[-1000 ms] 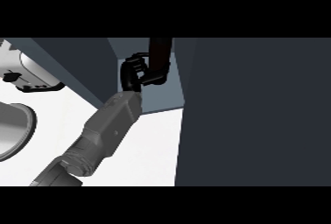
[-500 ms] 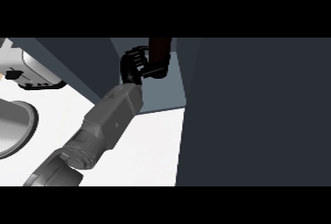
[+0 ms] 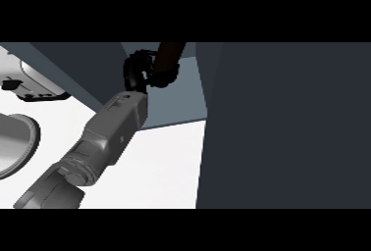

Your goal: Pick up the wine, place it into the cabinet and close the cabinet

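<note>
In the head view, one grey forearm (image 3: 109, 137) enters from about 7 o'clock and stretches up toward 12 o'clock. It comes in at the left of the view, so it is taken here as the left arm. At its end, the black left hand (image 3: 138, 73) has its fingers curled around the wine (image 3: 168, 61), a dark brownish bottle that continues up to the top edge of the scene. The hand is clamped on the bottle; part of the bottle is hidden by the fingers.

The wine is inside the opening of the cabinet (image 3: 174, 105), at about 12 o'clock from the centre of the view, above the blue-grey inner floor of this cabinet. It is not possible to tell if the bottle touches this floor.

The cabinet door (image 3: 282, 127), a big dark panel, fills the whole right side, from 1 o'clock down to 5 o'clock, and it stands open.

On the white counter (image 3: 159, 166), at 9 o'clock, a grey round plate (image 3: 14, 144) is cut by the left edge. Above it, at 10 o'clock, is a white appliance (image 3: 36, 83) with dark parts.

The right hand shows nowhere in this view.
</note>
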Controlling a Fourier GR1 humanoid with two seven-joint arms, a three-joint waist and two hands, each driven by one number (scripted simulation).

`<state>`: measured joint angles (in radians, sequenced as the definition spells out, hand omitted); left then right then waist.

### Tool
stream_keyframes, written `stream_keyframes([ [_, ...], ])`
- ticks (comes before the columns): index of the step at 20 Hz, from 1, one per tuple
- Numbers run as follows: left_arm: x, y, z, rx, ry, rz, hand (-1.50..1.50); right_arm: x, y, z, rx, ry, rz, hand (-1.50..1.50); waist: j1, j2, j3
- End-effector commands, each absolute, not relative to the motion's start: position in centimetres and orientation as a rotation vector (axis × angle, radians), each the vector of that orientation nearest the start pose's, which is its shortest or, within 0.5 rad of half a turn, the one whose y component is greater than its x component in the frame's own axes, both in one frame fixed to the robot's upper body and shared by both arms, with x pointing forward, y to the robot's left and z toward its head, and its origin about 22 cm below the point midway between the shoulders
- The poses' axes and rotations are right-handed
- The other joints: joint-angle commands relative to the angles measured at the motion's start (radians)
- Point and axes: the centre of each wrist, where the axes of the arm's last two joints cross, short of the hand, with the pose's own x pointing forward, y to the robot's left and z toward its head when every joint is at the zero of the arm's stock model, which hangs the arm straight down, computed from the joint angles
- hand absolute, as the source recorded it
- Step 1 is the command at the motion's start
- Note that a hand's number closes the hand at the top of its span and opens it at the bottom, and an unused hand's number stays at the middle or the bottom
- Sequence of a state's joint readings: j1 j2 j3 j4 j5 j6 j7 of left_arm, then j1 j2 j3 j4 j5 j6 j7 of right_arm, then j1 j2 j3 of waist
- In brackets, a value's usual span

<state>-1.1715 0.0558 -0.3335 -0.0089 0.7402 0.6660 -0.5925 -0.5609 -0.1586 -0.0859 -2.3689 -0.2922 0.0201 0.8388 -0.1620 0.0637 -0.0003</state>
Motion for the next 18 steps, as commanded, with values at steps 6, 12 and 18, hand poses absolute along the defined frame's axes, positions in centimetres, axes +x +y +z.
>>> stream_keyframes([
  [6, 43.1, 16.9, 1.3, 0.738, -1.576, 0.082, 1.5, 18.2, -20.9, 27.6, 0.348, -2.019, 0.357, -1.5, -0.015, 0.01, -0.002],
  [12, 42.7, 17.3, 0.6, 0.718, -1.568, 0.001, -1.5, 18.0, -20.5, 27.6, 0.352, -2.025, 0.384, -1.5, -0.02, 0.012, -0.003],
  [18, 42.7, 19.1, 0.5, 0.696, -1.53, 0.039, -1.5, 18.2, -20.7, 27.6, 0.343, -2.027, 0.375, -1.5, -0.012, 0.012, -0.003],
])
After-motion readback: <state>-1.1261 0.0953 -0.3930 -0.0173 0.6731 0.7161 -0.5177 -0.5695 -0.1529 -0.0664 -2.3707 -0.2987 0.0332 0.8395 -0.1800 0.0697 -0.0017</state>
